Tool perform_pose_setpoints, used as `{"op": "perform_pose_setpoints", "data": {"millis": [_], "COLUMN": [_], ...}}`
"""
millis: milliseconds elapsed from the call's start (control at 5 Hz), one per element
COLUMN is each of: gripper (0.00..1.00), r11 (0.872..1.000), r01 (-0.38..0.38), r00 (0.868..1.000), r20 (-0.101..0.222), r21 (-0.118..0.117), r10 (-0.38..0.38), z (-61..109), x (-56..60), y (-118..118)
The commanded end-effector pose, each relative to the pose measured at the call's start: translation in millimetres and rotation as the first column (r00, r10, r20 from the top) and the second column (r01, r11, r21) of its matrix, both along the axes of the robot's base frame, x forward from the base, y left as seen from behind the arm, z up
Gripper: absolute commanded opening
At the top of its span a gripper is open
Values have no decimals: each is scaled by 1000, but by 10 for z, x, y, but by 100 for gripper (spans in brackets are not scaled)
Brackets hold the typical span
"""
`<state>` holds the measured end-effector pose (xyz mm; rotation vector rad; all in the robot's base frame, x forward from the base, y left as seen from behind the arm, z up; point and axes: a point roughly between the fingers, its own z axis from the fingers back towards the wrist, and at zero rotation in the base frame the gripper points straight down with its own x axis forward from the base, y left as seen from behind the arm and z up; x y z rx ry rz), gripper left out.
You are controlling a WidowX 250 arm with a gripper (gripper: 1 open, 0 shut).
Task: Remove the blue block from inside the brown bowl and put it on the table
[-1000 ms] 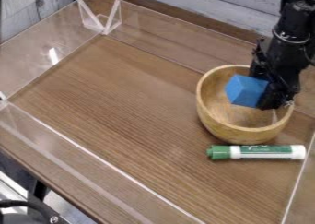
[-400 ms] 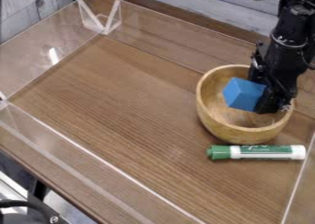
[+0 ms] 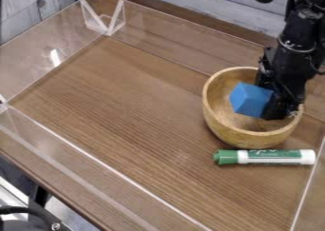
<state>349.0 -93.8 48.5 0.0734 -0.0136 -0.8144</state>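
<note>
Block and gripper were together inside the brown bowl, over on the right side of the worktop. My gripper pointed straight down into the bowl, and it was closed tight on the blue block. The block showed at the left of my black fingers, bright blue against the light wood.

Not much had changed in the last second. A second before, the block was in nearly the same spot, and so was my gripper. The block looked a tiny bit lower and a bit more to the left than before, but only a little. My arm had not lifted yet. The bowl had not moved at all. The green-capped marker lay flat in front of the bowl, just where it had been.

So I think the grabbing part was done, and the lifting part had not started. The block was still in the bowl, so the job was not finished. Next I would need to go up over the thick rim and then find a bare patch of worktop. The marker was close by, so I should keep away from it when I set the block down.
</note>
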Motion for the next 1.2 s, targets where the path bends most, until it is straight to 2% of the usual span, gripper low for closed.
{"op": "perform_pose_setpoints", "data": {"millis": [0,1000], "gripper": [0,0], "r11": [999,998], "r01": [-1,20], "r00": [993,991], "r20": [115,132], "r21": [-41,-60], "r10": [5,-12], "z": [392,324], "x": [89,74], "y": [2,-6]}}
